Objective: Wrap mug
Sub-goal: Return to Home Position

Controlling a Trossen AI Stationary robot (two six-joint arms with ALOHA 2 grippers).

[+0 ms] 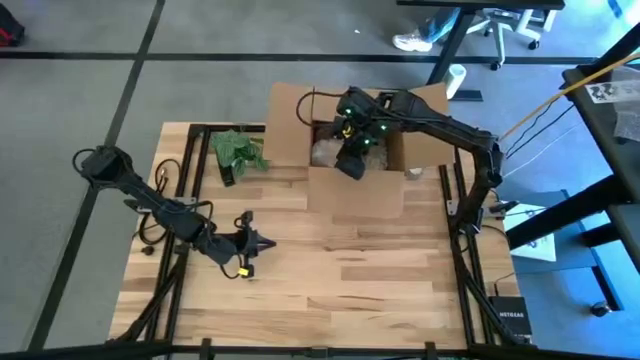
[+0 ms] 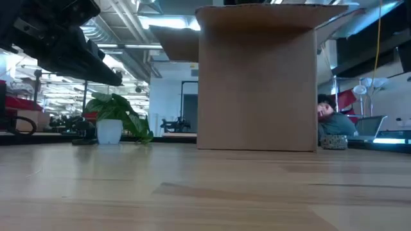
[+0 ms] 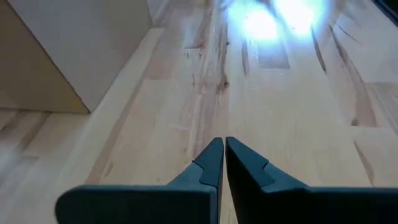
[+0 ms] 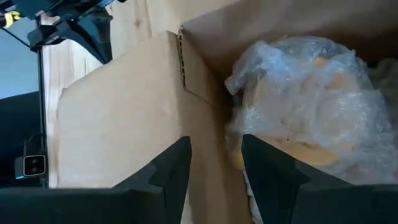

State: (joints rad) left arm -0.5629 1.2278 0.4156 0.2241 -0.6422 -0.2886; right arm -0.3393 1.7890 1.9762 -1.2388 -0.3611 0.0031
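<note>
The right gripper (image 1: pixel 352 152) hangs over the open cardboard box (image 1: pixel 355 192) at the far side of the wooden table (image 1: pixel 330 300), its two fingers parted a moderate way and holding nothing. Just beyond them, inside the box, lies the yellow mug (image 4: pixel 311 99), bundled in clear bubble wrap against an inner wall. The left gripper (image 1: pixel 262 243) hovers over bare wood well apart from the box, fingers pressed together, empty. A small potted plant (image 1: pixel 237 152) stands beside the box. Wrapping and boxing look finished; seemingly only lifting the right arm clear and parking it is left.
</note>
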